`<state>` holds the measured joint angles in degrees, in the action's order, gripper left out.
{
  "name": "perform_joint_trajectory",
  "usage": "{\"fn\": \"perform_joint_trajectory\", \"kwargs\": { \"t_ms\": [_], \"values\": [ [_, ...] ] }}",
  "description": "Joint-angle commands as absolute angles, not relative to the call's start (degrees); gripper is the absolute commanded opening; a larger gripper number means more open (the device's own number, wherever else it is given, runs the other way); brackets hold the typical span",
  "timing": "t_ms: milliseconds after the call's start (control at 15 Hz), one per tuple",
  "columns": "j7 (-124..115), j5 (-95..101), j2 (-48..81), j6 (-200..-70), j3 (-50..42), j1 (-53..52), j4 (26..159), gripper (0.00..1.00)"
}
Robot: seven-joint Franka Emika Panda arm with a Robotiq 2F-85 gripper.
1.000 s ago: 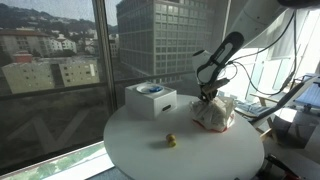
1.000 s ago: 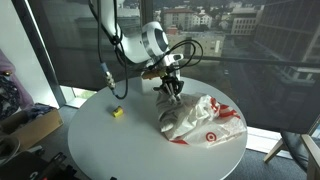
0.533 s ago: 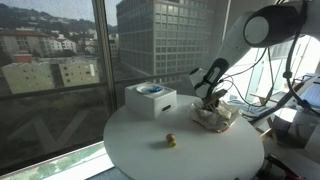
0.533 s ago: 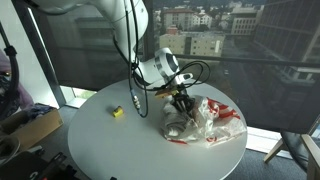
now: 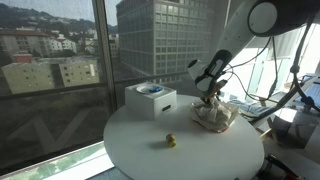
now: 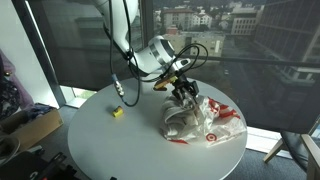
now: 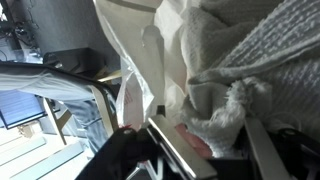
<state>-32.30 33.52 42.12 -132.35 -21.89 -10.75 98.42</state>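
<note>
A white plastic bag (image 6: 210, 122) with red print lies crumpled on the round white table (image 6: 100, 145), also seen in an exterior view as the bag (image 5: 216, 116). A grey knitted cloth (image 7: 255, 60) is bunched inside the bag's thin white plastic (image 7: 135, 70). My gripper (image 6: 183, 93) points down just over the bag's top, shown from the opposite side as the gripper (image 5: 208, 97). In the wrist view my gripper (image 7: 212, 150) has its jaws standing apart, with a fold of the grey cloth lying loosely between them.
A white box (image 5: 150, 101) with a blue-rimmed bowl on it stands at the table's window side. A small yellow object (image 5: 171, 141) lies near the table's middle, also visible as the yellow object (image 6: 117, 112). Cables hang from the arm. Windows surround the table.
The gripper moved a little sideways at the bag. Its jaws have spread apart, and the bag has slumped lower on the table.
</note>
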Motion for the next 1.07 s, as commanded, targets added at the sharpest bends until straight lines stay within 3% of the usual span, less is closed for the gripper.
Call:
{"fn": "perform_joint_trajectory", "kwargs": {
  "t_ms": [0,67,133,333,667,1000],
  "values": [
    [-34.81,35.66,28.17,-136.75,-20.71,-11.45,108.79,0.92],
    [-33.70,34.69,25.57,-138.25,-19.00,-10.78,110.00,0.99],
    [-31.93,33.71,23.79,-138.70,-16.92,-10.52,110.52,1.00],
    [-29.30,29.12,21.59,-140.35,-10.31,-10.18,111.87,1.00],
    [-17.16,17.50,29.37,-144.29,-1.17,-8.44,107.65,1.00],
    [-12.08,15.23,38.31,-140.36,-2.11,-8.98,99.06,1.00]
  ]
}}
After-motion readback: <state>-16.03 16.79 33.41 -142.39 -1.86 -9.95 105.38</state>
